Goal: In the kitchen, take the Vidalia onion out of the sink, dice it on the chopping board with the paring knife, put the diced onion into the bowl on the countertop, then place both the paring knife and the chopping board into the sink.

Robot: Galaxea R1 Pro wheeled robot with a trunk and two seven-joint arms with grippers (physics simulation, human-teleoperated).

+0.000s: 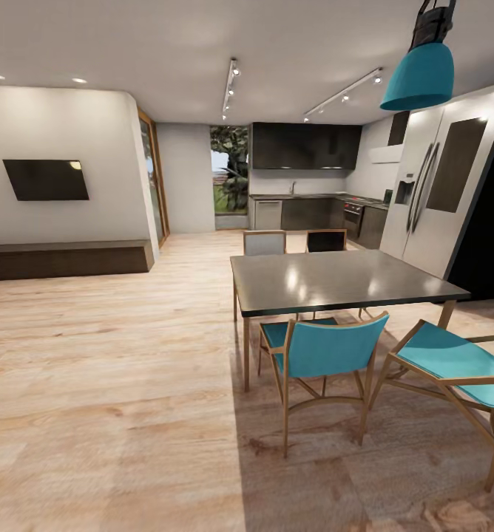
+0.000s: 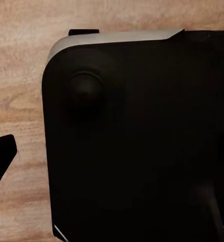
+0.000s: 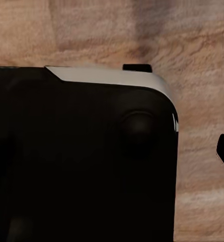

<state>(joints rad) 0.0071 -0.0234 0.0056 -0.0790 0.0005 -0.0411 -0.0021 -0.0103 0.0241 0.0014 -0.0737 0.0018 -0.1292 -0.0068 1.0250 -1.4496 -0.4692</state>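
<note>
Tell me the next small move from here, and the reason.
Probably drive forward along the open wood floor, passing left of the dining table, toward the kitchen at the far end. Its countertop is still distant, and the wrist views look down at the robot's base.

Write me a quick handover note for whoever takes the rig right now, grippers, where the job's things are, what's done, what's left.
Grippers: the wrist views look down at a black body over the wood floor; open or shut cannot be told.
Position: in the open living area, dining table and blue chairs ahead on the right.
Kitchen: far end of the room; its countertop and tap are tiny. Onion, knife, board and bowl cannot be made out.
Done: nothing visible.
Left: drive over, then the whole job.
</note>
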